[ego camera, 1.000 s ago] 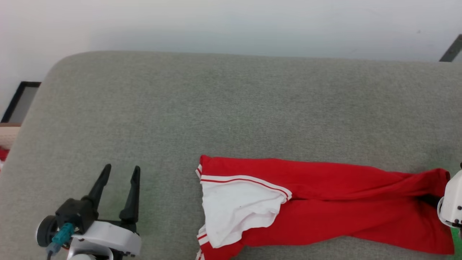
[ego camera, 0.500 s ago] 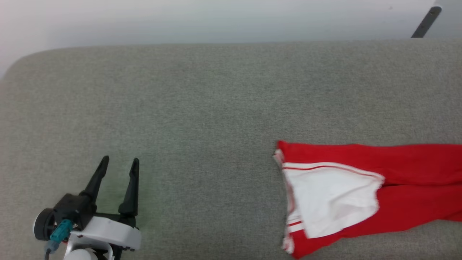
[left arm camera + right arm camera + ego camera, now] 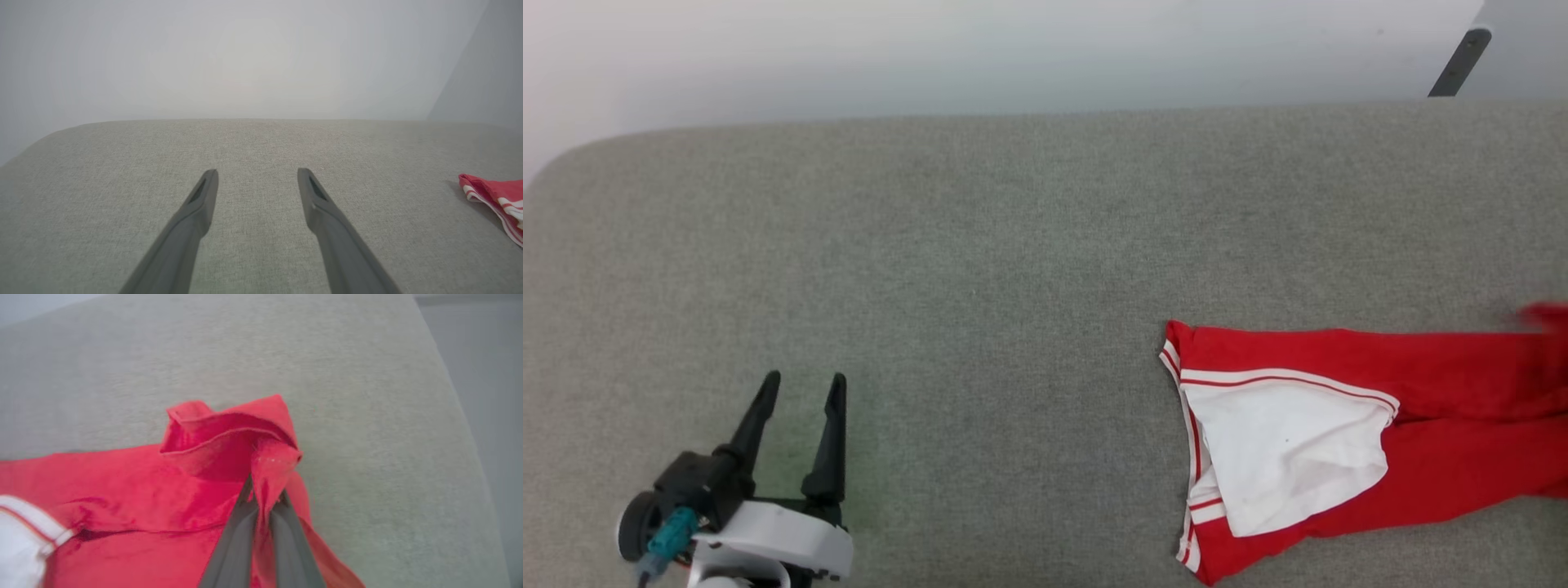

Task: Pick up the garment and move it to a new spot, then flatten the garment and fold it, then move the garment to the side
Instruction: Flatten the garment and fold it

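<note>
— Garment [image 3: 1462, 465], where is it?
— Stretched along the grey cushion [image 3: 980, 245], far right, white sleeve [image 3: 1282, 449] on top.
— Grips?
— One red edge is pinched in the right end effector [image 3: 263, 498]; the left end effector [image 3: 804, 377] is spread apart, well clear

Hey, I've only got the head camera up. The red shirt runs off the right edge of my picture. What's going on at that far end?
Observer: In the right wrist view the right gripper is shut on a bunched red corner of the garment.
Operator: Is the pinched bit lying flat?
Observer: No, it stands up in a peak above the gripper, with an open fold of hem beside it.
Operator: Any room left past the grip?
Observer: Some. Bare grey surface lies ahead of the gripper, and its edge runs down that view's right side.
</note>
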Available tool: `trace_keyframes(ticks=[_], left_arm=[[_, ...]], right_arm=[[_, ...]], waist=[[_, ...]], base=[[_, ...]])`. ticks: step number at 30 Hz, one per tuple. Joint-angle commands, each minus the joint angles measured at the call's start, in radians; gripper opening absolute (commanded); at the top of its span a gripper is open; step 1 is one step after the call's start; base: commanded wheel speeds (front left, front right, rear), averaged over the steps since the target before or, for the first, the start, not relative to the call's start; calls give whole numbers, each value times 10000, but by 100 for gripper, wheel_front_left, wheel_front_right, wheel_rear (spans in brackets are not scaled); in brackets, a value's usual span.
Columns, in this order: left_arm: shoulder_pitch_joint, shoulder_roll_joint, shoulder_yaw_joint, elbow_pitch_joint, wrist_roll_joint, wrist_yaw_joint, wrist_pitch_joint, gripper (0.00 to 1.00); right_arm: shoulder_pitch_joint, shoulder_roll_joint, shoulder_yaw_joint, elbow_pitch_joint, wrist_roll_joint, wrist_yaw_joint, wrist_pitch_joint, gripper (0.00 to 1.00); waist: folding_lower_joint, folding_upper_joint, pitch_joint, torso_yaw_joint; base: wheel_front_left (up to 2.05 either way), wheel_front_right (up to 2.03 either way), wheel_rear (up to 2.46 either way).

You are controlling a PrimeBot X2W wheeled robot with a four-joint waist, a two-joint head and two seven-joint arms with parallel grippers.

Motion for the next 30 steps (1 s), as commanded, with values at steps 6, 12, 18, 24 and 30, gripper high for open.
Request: trace_keyframes(ticks=[6, 12, 18, 24, 30], left_arm=[[302, -231, 44, 105, -124, -20, 4, 100], [462, -387, -12, 170, -217, -21, 4, 100], [503, -436, -179, 222, -321, -21, 4, 100], [424, -468, -342, 222, -427, -21, 4, 100], [309, -558, -429, 256, -426, -21, 4, 100]], right_arm=[[698, 445, 545, -3030, -4, -7, 805, 0], [921, 1317, 1041, -5363, -275, -5, 1724, 0], [626, 2331, 1728, -6305, -864, -5, 2486, 0], [470, 2744, 2328, -5941, -1506, -5, 2659, 0], [402, 2905, 2688, -5000, -1910, -5, 2223, 0]], waist=[[0, 0, -231, 156], [0, 0, -412, 585], [0, 0, -462, 1106], [0, 0, -370, 1498], [0, 0, -213, 1639]], base=[[0, 0, 0], [0, 0, 0], [0, 0, 0], [0, 0, 0], [0, 0, 0]])
